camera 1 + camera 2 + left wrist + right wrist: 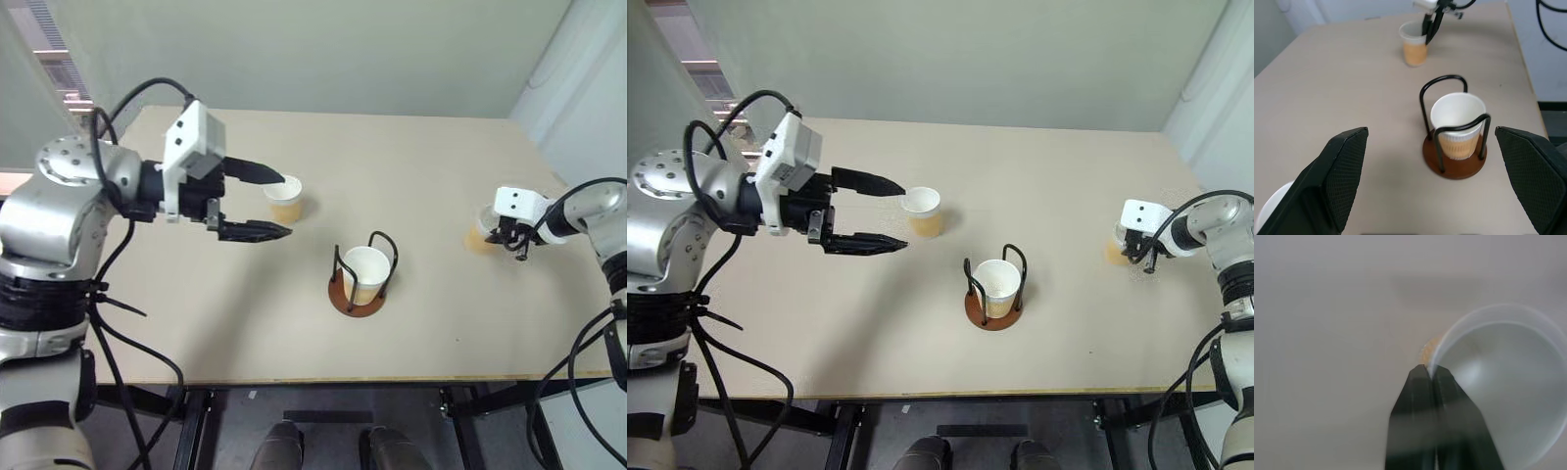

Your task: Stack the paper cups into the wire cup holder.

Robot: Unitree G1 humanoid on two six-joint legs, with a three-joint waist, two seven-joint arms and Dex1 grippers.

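Cup (1508, 382) rim between right fingers (1422, 396)

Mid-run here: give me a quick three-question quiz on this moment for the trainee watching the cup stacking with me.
1. True or false: the wire cup holder already has a paper cup in it.
2. Multiple choice: the right gripper is a) wide open above the table, b) shut on the rim of the cup by the table's right edge, c) inside the holder.
3. Fill in: the left gripper is ____, beside the cup on the left.

Key
1. True: one cup sits upright between the two wire loops.
2. b: its fingers pinch that cup's rim.
3. open: its fingers are spread and hold nothing.
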